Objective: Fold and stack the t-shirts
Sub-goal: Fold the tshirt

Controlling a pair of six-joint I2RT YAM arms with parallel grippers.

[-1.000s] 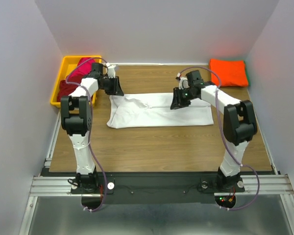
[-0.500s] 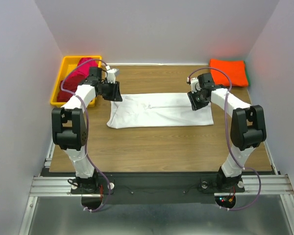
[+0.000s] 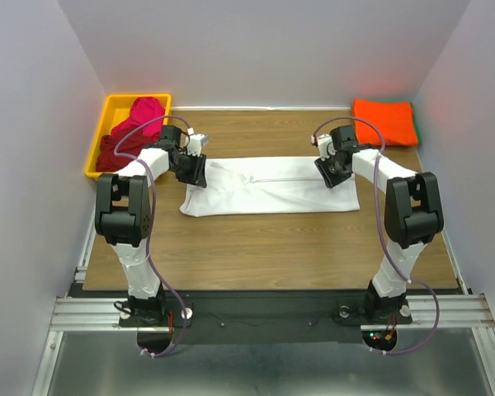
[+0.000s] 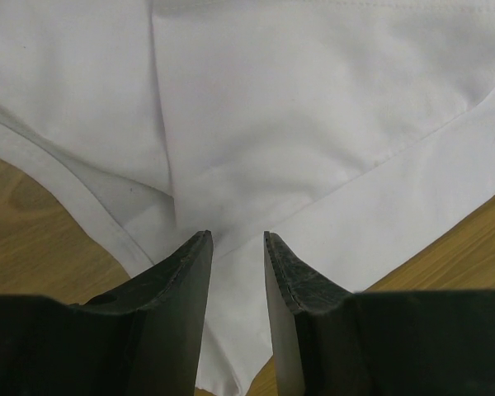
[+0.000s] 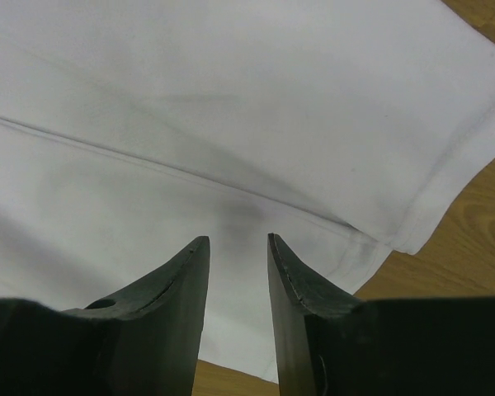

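Observation:
A white t-shirt (image 3: 268,186) lies folded into a long strip across the middle of the table. My left gripper (image 3: 196,171) is open over its left end; in the left wrist view the white cloth (image 4: 297,107) fills the frame beyond the gripper (image 4: 237,239), and nothing is pinched. My right gripper (image 3: 328,173) is open over the shirt's right end; the right wrist view shows a seam in the cloth (image 5: 190,115) ahead of the gripper (image 5: 238,241). A folded bright orange tee (image 3: 385,122) lies at the back right. A magenta tee (image 3: 145,109) and a dark red tee (image 3: 114,150) lie in the bin.
The yellow plastic bin (image 3: 115,101) stands at the back left corner, just behind my left arm. Bare wooden table (image 3: 264,247) lies in front of the white shirt. Grey walls close in the back and both sides.
My left gripper moved from the table's back left toward the near side, onto the shirt's left end. My right gripper moved from the shirt's middle to its right end.

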